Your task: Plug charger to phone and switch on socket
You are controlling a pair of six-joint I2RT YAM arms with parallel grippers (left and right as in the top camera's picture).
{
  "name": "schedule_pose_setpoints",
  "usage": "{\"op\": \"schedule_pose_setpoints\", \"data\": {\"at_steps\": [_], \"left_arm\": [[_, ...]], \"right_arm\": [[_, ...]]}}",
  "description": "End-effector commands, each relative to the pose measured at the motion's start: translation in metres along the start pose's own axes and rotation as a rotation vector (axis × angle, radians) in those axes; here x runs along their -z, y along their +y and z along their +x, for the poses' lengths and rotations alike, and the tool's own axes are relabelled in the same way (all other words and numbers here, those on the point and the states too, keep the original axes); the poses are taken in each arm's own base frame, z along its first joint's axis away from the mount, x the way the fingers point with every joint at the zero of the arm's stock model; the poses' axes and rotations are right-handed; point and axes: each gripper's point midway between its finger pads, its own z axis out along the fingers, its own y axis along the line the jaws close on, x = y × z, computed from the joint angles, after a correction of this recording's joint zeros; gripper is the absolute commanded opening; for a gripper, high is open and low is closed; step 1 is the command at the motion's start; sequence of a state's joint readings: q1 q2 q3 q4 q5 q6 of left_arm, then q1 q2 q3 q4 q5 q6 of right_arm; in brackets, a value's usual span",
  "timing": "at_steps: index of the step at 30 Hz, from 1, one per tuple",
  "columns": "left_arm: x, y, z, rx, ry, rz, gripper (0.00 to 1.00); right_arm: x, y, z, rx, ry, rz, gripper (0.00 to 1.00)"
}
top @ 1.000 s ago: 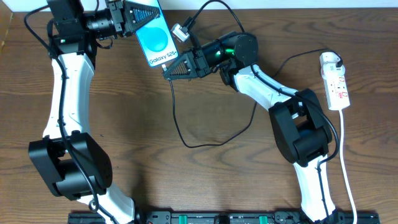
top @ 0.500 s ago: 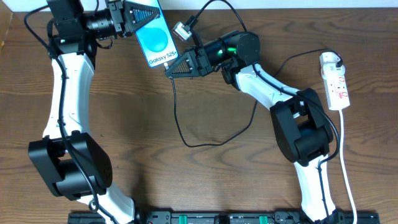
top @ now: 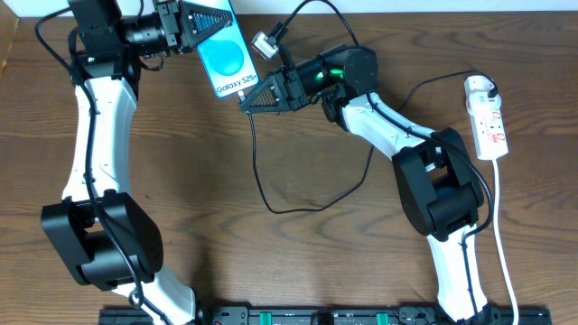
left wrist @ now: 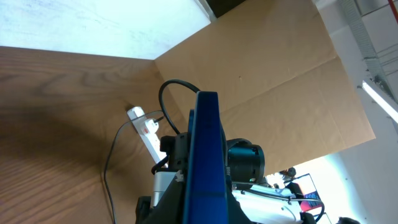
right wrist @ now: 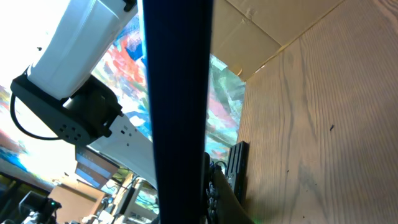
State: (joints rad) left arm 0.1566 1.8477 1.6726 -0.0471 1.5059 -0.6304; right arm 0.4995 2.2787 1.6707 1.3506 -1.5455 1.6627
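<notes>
Brown wooden table (top: 181, 181) carries a narrow white power strip with red switch marks (top: 488, 122), which lies well apart from both grippers, far to the right of the right one and past its arm. The left gripper (top: 206, 23) has its two fingers pressed on one end of a slim rectangular smartphone with a bright blue screen (top: 228, 59). The phone sticks out from these fingers, lifted off the table, and its dark text is at the end away from them. The right gripper (top: 248, 102) is just beside that text end, with its fingers drawn close together on a long thin black charger cable (top: 254, 149). The cable drops from the fingers and loops over the table on this gripper's near side. Its plug tip shows just past the fingers, at the phone's text end, but I cannot tell if it is inside the phone. A small white adapter (top: 479, 88) sits on the strip's far end.
</notes>
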Motion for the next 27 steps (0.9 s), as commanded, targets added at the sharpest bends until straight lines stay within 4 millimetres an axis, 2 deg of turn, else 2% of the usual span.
{"op": "schedule_pose_setpoints", "data": {"at_steps": [1,15,27], "left_arm": [[0.0008,-0.0159,0.0029,-0.038,0.018,0.026,0.07],[0.0008,-0.0161,0.0027,-0.078,0.017,0.027,0.08],[0.0007,-0.0155,0.0036,-0.009,0.02,0.026,0.07]], "right_arm": [[0.0024,0.0022,-0.0066,0.025,-0.031,0.0,0.01],[0.0021,0.0025,-0.0064,0.028,-0.031,0.0,0.01],[0.0021,0.0026,-0.0075,0.028,-0.037,-0.001,0.01]]}}
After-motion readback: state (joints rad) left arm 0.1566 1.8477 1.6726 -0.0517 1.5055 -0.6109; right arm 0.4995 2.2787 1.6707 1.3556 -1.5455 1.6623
